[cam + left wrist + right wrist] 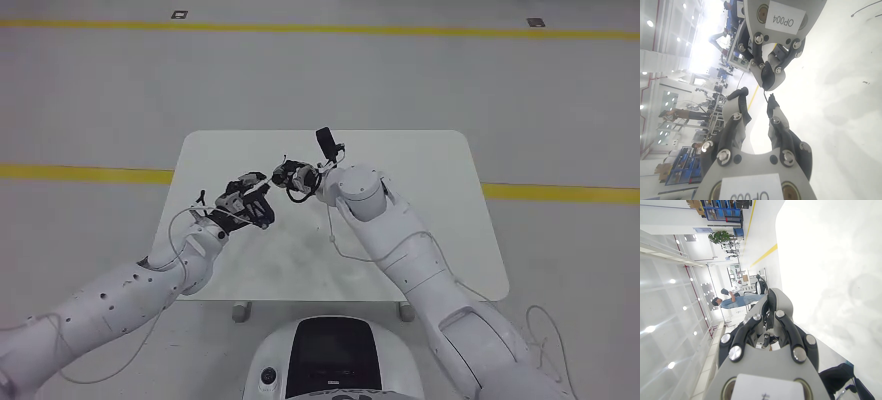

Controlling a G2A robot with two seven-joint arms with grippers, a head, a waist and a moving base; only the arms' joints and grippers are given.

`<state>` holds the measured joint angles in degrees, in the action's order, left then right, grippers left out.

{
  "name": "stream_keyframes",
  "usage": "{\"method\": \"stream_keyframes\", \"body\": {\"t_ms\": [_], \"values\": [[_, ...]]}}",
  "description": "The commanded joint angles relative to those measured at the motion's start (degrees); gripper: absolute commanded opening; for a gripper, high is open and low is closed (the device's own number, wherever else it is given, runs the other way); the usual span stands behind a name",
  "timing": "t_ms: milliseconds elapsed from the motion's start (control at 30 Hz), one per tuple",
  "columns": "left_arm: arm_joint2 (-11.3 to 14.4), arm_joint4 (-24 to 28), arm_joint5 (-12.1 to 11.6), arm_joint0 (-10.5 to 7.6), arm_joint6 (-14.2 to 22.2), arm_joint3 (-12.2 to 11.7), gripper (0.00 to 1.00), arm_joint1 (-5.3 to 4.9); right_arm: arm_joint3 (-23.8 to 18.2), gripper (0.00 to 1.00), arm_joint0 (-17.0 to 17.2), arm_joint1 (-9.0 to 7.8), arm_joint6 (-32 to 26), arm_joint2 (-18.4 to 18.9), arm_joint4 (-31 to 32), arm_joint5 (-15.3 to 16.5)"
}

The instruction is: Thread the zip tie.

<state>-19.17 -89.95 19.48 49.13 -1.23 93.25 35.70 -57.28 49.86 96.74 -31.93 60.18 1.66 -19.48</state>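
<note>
A thin black zip tie (765,95) sticks out a short way from the tips of my right gripper (766,86), which is shut on it. My left gripper (757,94) faces it tip to tip and is partly open, and closing. One of its fingers (772,103) lies right beside the tie's free end; I cannot tell if they touch. From above, the left gripper (262,200) and the right gripper (285,178) meet over the middle of the white table (430,210). In the right wrist view the right gripper (770,294) has its pads pressed together.
The white table (838,98) under both grippers is bare apart from a few small dark marks (866,82) and thin dark lines (859,11) farther off. Its rounded corner (779,222) and edge lie beyond the right gripper. The floor has yellow lines (90,173).
</note>
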Motion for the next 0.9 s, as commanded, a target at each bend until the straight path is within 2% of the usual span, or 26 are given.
{"method": "stream_keyframes", "body": {"t_ms": [0, 367, 533, 633, 733, 867], "values": [[0.30, 0.00, 0.00, -0.23, -0.02, -0.02, 0.23, 0.00, -0.03, 0.00, 0.04, -0.04, 0.04, -0.06, -0.09, 0.00], [1.67, 0.00, 0.00, -1.22, -0.08, -0.09, 0.20, 0.05, -0.11, 0.00, -0.23, -0.06, 0.16, -1.34, -0.26, 0.00], [2.08, 0.00, 0.00, -1.56, -0.04, -0.16, 0.12, 0.07, 0.16, 0.00, -0.51, -0.08, 0.26, -1.67, -0.37, 0.00], [2.34, 0.00, 0.00, -1.83, 0.19, -0.25, 0.12, 0.06, 0.08, 0.00, -0.52, -0.13, 0.36, -1.73, -0.46, 0.00], [2.61, 0.00, 0.00, -2.04, 0.46, -0.36, 0.20, 0.07, -0.16, 0.00, -0.47, -0.25, 0.11, -1.88, -0.19, 0.00], [2.89, 0.00, 0.00, -2.21, 0.74, -0.39, 0.07, 0.12, -0.52, 0.00, -0.52, -0.35, -0.54, -2.28, 0.12, 0.00]]}}
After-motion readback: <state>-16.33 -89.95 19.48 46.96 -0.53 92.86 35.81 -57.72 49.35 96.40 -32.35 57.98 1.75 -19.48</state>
